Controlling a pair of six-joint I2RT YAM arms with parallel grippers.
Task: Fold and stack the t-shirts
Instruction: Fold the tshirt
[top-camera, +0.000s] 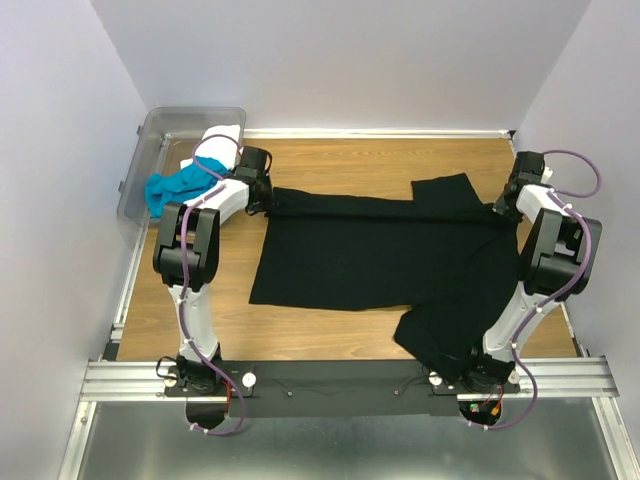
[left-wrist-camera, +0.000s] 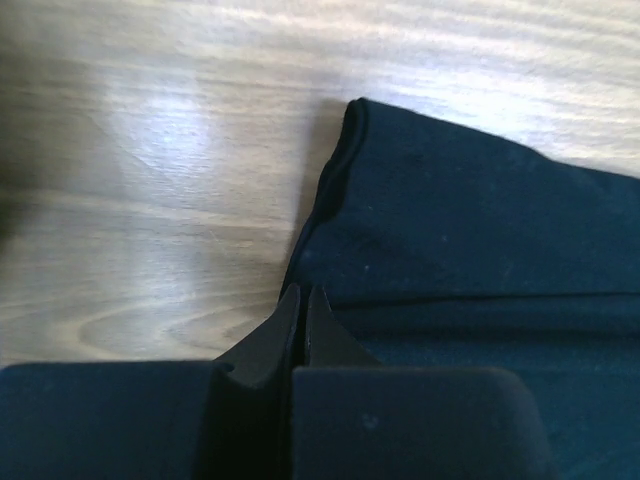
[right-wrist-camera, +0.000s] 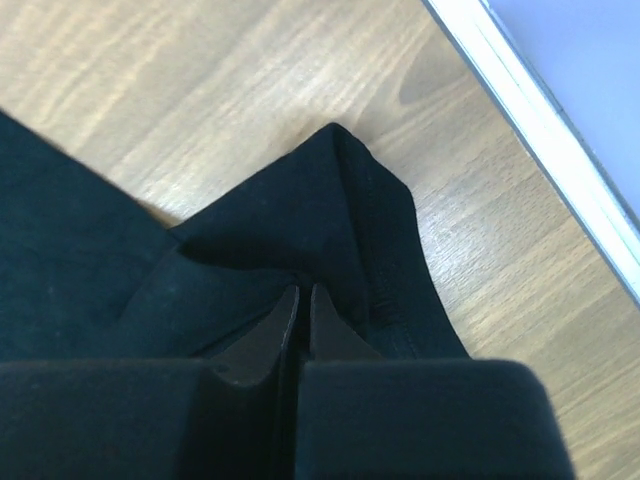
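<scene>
On the table (top-camera: 330, 155), from above: black shirt (top-camera: 370, 250) spread flat across the middle, lying sideways, one sleeve to the far right, the other trailing toward my right base. My left claw (top-camera: 262, 192) sits at its far-left corner, my right claw (top-camera: 505, 205) at its far-right corner, the far edge running between them. Blue shirt (top-camera: 175, 188) and white shirt (top-camera: 222, 135) are bunched at the bin (top-camera: 150, 130) in the far-left corner, part hidden by my left arm. Left wrist: tips of the left claw (left-wrist-camera: 303, 300) clenched tight, down on a doubled hem of the black shirt (left-wrist-camera: 460, 220); I judge the cloth pinched, though the bite itself is hidden. Bare wood beside it. Right wrist: right claw (right-wrist-camera: 304, 298) pressed closed, black cloth puckering up to its tips, so grasping that corner; the table's right border runs close by. Progress, my reading: early. The first shirt is laid out and held at two corners for a fold, no clean fold finished that I can see. Two shirts untouched, no stack begun.
</scene>
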